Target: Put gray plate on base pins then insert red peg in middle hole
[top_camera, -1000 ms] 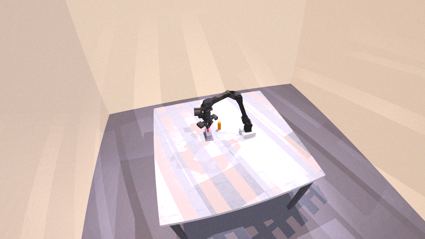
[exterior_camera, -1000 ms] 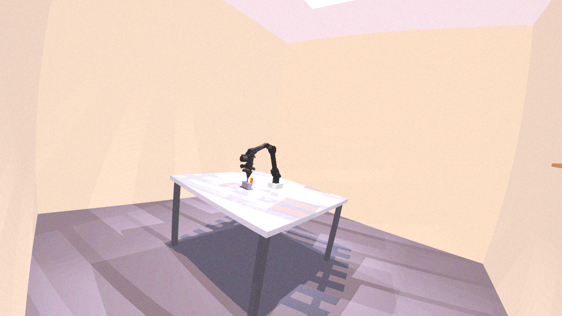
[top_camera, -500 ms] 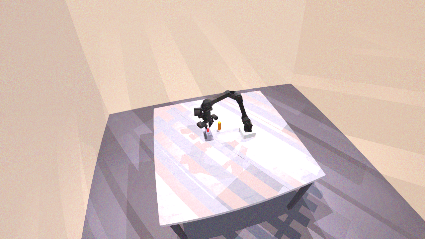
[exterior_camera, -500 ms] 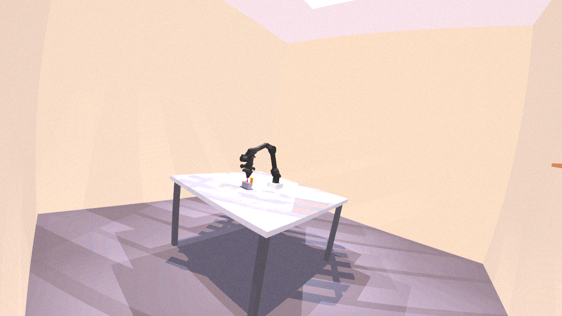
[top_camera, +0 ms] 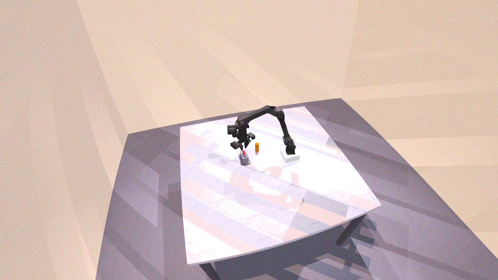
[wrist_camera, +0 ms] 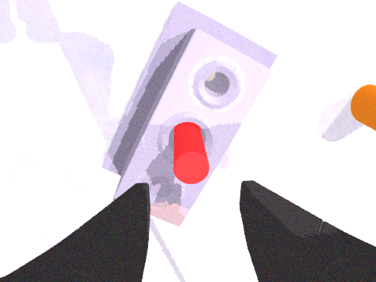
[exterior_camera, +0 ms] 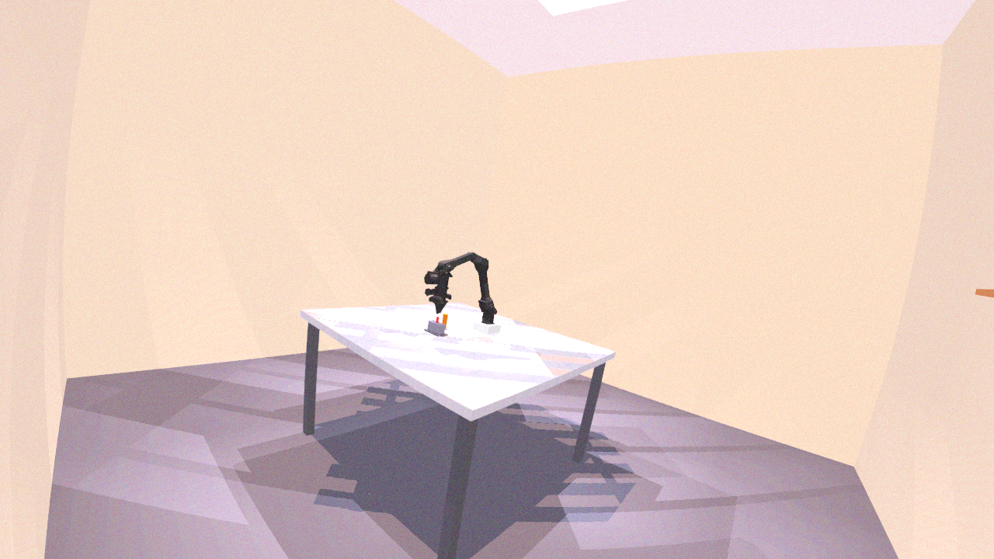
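The gray plate [top_camera: 244, 159] [exterior_camera: 436, 327] [wrist_camera: 176, 94] is a thick block lying on its thin base [wrist_camera: 227, 37] and looks flat. A pin top shows inside its upper hole in the wrist view; the lower hole is in shadow. The red peg [top_camera: 243, 153] [exterior_camera: 437, 320] [wrist_camera: 189, 142] stands in the plate's middle hole, with its upper part sticking out above the plate. How deep it reaches is hidden. My gripper [top_camera: 244, 147] [exterior_camera: 438, 312] [wrist_camera: 194, 193] is open and empty above the peg, its fingers clear of it on both sides.
An orange cylinder [top_camera: 256, 147] [exterior_camera: 445, 319] [wrist_camera: 366, 106] stands upright close to the plate, on the side toward the arm's mount. The arm's white mounting block [top_camera: 291, 158] [exterior_camera: 490, 328] is farther right on the white table [top_camera: 222, 243] [exterior_camera: 472, 389].
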Robot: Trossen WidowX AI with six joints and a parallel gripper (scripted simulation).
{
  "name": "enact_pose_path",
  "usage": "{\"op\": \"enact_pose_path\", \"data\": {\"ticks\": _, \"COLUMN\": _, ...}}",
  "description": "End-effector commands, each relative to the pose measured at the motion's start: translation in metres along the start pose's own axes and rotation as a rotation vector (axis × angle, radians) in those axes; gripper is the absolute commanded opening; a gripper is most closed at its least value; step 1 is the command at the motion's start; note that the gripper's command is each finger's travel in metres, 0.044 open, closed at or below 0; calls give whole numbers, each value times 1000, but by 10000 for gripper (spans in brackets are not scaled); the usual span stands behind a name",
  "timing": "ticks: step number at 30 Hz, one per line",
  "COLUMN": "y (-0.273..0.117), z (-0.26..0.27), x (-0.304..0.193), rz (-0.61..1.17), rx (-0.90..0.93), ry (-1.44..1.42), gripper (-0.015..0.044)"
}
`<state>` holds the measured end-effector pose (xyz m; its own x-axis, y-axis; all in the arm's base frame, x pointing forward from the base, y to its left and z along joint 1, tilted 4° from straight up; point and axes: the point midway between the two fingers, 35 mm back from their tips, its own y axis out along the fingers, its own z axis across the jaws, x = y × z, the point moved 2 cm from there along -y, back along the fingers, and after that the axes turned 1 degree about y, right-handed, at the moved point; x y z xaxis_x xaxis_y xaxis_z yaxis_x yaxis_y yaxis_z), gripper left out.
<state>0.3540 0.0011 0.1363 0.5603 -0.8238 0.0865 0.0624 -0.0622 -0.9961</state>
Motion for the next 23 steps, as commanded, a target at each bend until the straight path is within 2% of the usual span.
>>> {"op": "enact_pose_path", "data": {"ticks": 1, "y": -3, "z": 0, "x": 0, "rz": 1, "rx": 1, "ry": -5, "gripper": 150}}
{"op": "enact_pose_path", "data": {"ticks": 23, "y": -19, "z": -1, "x": 1, "rz": 1, "rx": 1, "ry": -5, "gripper": 150}}
